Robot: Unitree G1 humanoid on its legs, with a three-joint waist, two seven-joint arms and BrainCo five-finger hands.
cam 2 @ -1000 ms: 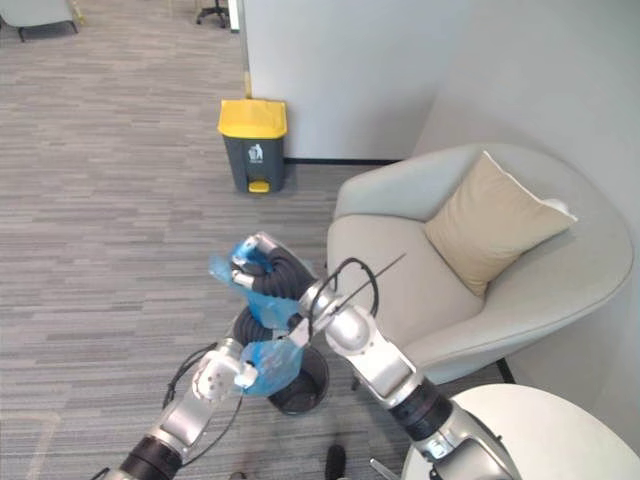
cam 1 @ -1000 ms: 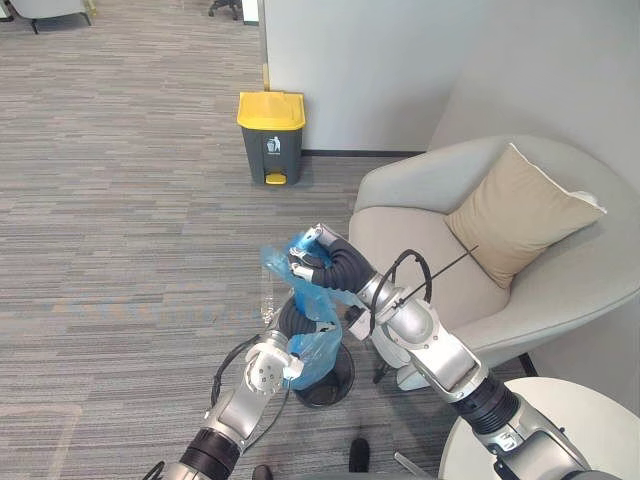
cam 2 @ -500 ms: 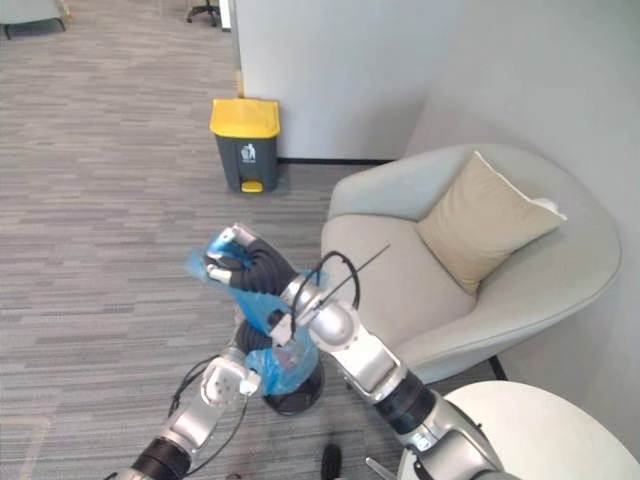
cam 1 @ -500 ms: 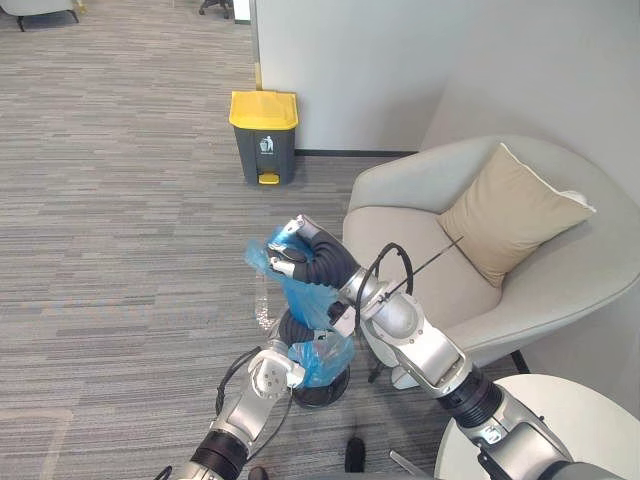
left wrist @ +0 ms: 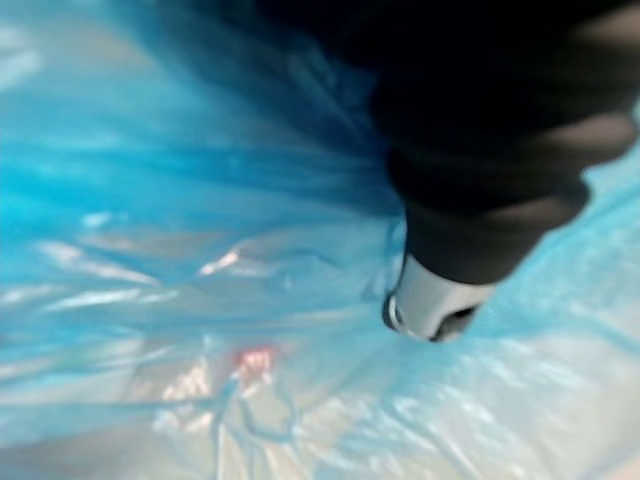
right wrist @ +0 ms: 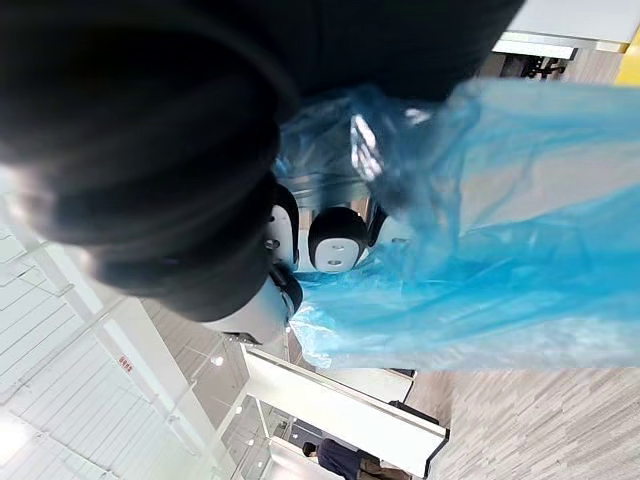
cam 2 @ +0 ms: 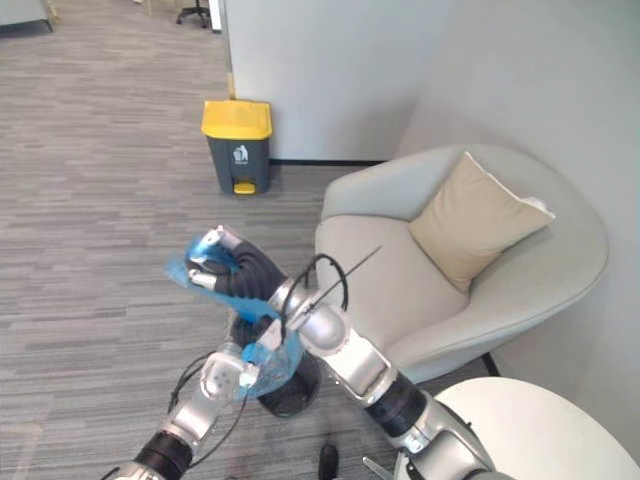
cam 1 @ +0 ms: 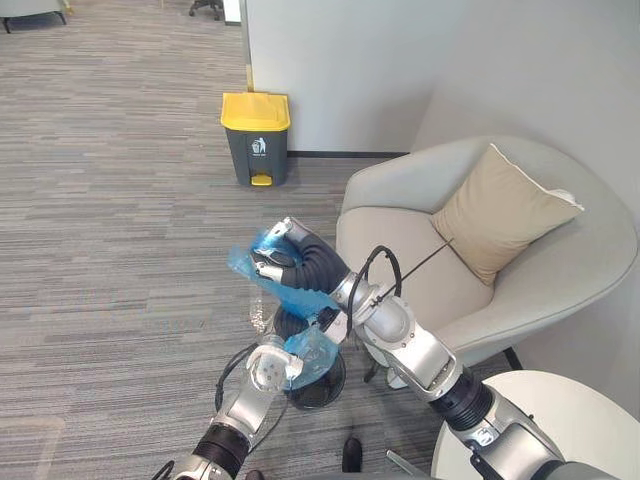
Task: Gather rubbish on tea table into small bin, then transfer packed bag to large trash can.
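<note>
Left eye view: the right robot hand (cam 1: 278,252) is pinching the gathered neck of the blue bag (cam 1: 312,352) and holding it up over the small bin (cam 1: 322,386) on the floor. The left robot hand (cam 1: 268,364) is lying against the bag's lower bulge, just at the bin's mouth. The large can (cam 1: 255,135) is standing well apart by the wall, to the left of the armchair (cam 1: 400,235). Right eye view: the same arrangement is showing, with the desk (cam 2: 520,430) edging in at the lower right. Left wrist view: blue plastic is crowding close around the left robot hand, and whether it is gripping cannot be told. Right wrist view: curled fingers (right wrist: 338,240) are clamping the bunched plastic. Judged progress: gathering and packing are looking finished and the bag appears mostly raised from the small bin, while the carry to the large can and the drop into it are remaining.
</note>
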